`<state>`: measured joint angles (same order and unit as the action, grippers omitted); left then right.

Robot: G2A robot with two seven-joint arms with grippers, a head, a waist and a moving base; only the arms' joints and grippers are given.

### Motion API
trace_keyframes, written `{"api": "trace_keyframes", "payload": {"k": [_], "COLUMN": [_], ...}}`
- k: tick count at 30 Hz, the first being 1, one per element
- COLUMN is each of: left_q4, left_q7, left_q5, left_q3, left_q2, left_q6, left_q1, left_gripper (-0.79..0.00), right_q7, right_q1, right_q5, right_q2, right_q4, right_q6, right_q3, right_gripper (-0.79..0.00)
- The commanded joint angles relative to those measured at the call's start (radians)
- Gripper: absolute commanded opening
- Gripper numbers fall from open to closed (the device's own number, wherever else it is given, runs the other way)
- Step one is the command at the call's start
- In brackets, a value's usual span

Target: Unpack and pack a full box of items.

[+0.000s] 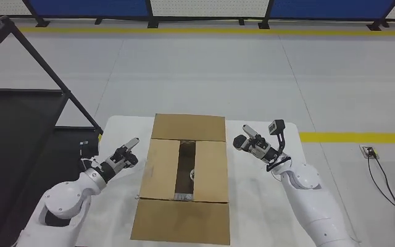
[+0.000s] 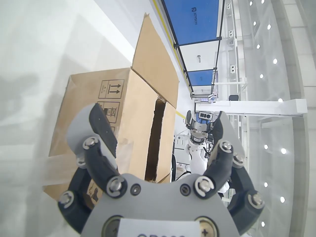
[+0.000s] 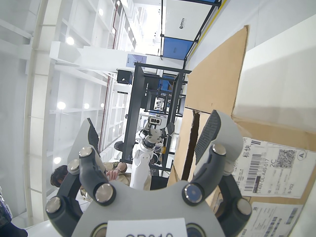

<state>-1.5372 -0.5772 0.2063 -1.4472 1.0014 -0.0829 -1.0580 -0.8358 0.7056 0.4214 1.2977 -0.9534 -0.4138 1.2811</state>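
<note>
The box (image 1: pixel 210 170) stands on the bench (image 1: pixel 247 200) between the 2 hands, its slit running away from the robot. The left hand (image 1: pixel 129 150) and right hand (image 1: pixel 240 137), both wide and empty, flank it about equally near, neither touching it.

Up-arrows mark (image 2: pixel 110 89) on box (image 2: pixel 138 109), barcode label (image 3: pixel 269 168) on its side

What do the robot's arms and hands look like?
The left arm and right arm have rounded, glossy white shells with dark wrists. The left hand and right hand match: a grey metal palm plate with silver screws and a white printed label, black linkages, and two pale grey fingers with black ribbed pads.
</note>
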Motion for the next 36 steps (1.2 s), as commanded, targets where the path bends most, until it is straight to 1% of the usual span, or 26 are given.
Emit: {"api": "trace_keyframes", "payload": {"k": [1, 5, 10, 15, 19, 24, 32, 36], "left_q4": [0.035, 0.101, 0.18, 0.218, 0.221, 0.208, 0.146, 0.123], "left_q7": [0.003, 0.01, -0.005, -0.024, -0.037, -0.063, -0.072, -0.046], "left_q5": [-0.004, -0.029, -0.066, -0.068, -0.064, -0.057, -0.06, -0.061], "left_q3": [0.036, 0.078, 0.123, 0.162, 0.178, 0.183, 0.172, 0.141], "left_q2": [0.006, 0.015, 0.023, 0.033, 0.039, 0.04, 0.038, 0.035], "left_q6": [0.008, 0.032, 0.069, 0.1, 0.106, 0.11, 0.105, 0.115], "left_q1": [0.037, 0.091, 0.142, 0.175, 0.186, 0.182, 0.141, 0.117], "left_gripper": [0.0, 0.0, 0.0, 0.0, 0.0, 0.0, 0.0, 0.0], "right_q7": [-0.003, -0.006, -0.01, -0.012, -0.012, -0.007, -0.005, -0.026], "right_q1": [0.004, 0.009, 0.014, 0.021, 0.028, 0.033, 0.025, 0.025], "right_q5": [-0.002, -0.001, 0.008, 0.009, 0.009, 0.002, -0.006, -0.01], "right_q2": [-0.002, -0.007, -0.01, -0.014, -0.016, -0.017, -0.016, -0.014], "right_q4": [-0.003, 0.001, 0.004, 0.004, -0.006, -0.026, -0.063, -0.112], "right_q6": [0.006, 0.013, 0.013, 0.012, 0.015, 0.021, 0.011, 0.005], "right_q3": [0.004, 0.014, 0.022, 0.029, 0.03, 0.024, 0.011, -0.006], "right_gripper": [0.0, 0.0, 0.0, 0.0, 0.0, 0.0, 0.0, 0.0]}}
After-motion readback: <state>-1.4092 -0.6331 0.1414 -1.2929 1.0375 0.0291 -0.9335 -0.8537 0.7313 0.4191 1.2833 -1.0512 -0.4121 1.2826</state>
